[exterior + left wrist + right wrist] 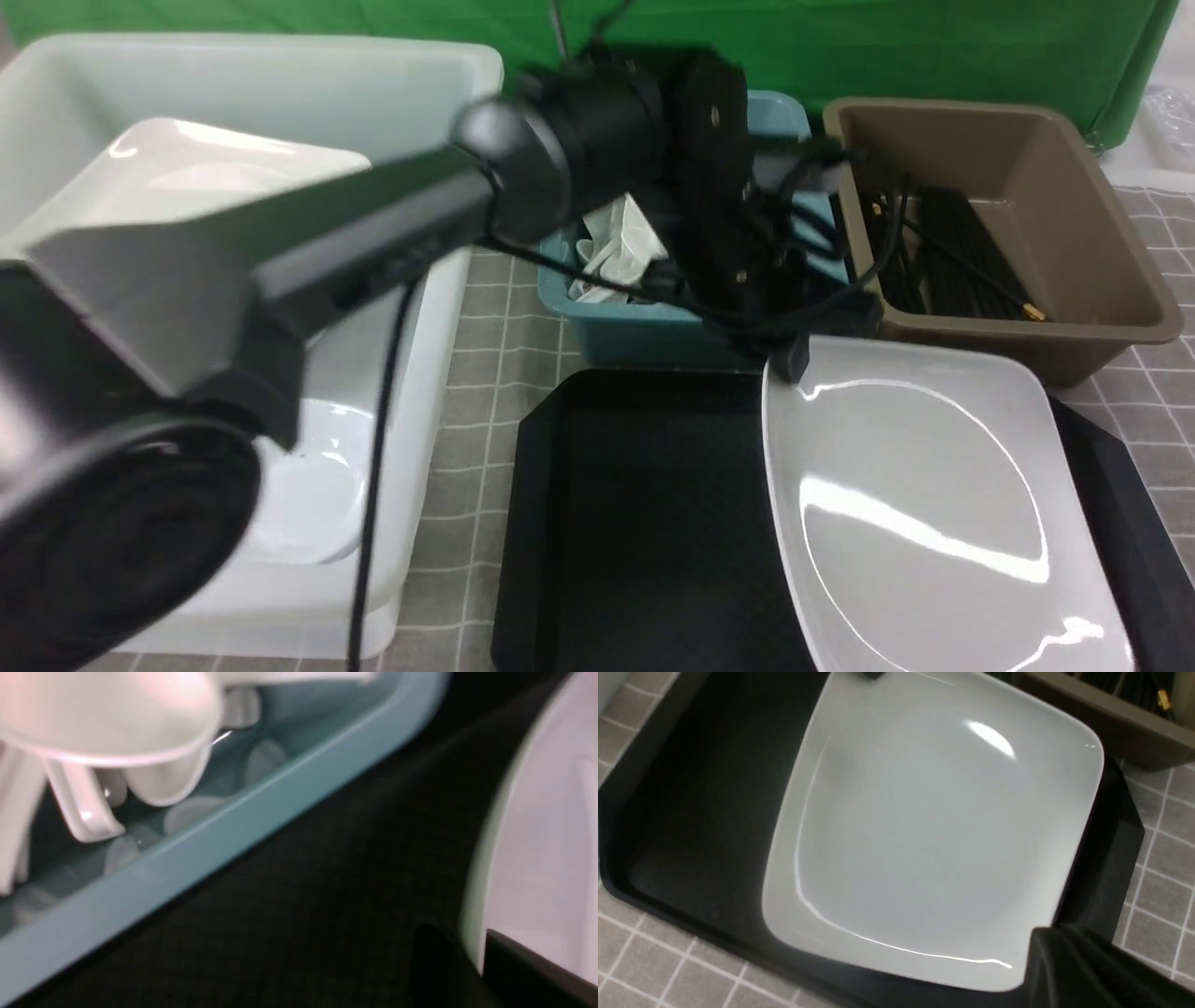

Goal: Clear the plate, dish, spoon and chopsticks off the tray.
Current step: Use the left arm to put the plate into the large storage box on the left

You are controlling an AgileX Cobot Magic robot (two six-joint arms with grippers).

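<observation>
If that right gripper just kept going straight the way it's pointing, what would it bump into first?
Most likely the plate held above the tray, near its edge; the right gripper hangs above it, though depth is unclear.

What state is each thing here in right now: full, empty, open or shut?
Plate: empty, held above the tray, gripped at its far corner.
Tray: empty.
Left gripper: jaws shut on the plate's rim.
Right gripper: jaws shut, holding nothing.
Teal bin: holds white spoons.
Brown bin: holds black chopsticks.
White bin: holds white dishes.
</observation>
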